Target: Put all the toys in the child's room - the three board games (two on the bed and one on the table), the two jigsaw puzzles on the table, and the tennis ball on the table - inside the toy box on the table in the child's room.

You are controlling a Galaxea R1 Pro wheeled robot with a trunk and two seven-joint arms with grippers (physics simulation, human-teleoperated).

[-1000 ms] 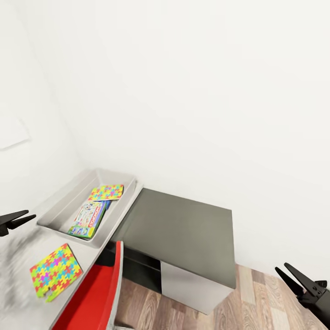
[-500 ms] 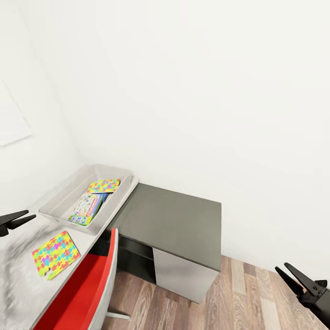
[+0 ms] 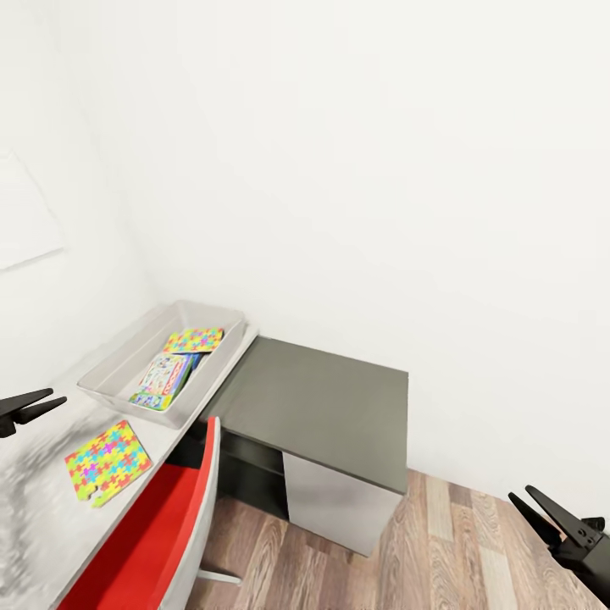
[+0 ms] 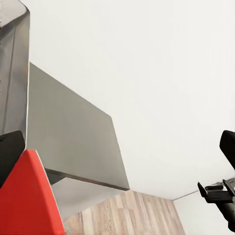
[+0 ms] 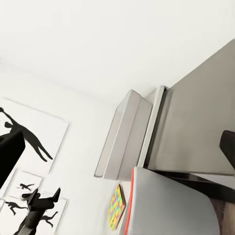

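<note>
A: Presently, which claw is nearer the loose puzzle [image 3: 108, 462]?
B: Left claw [image 3: 30, 406], open, empty; puzzle lies just below-right of it on the table [image 3: 34, 517], short of the box [image 3: 127, 364]. Right claw [image 3: 551, 517], open, is well apart.

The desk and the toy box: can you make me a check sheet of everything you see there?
Surface: light grey table, dark grey cabinet beside it.
Job's things: toy box on the table holds one puzzle and a board game; second puzzle lies outside on the table.
Clutter: red chair at the table.
Grippers: left gripper open, empty; right gripper open, empty.
Cables: nothing seen.
Surroundings: white walls, wood floor, posters.
</note>
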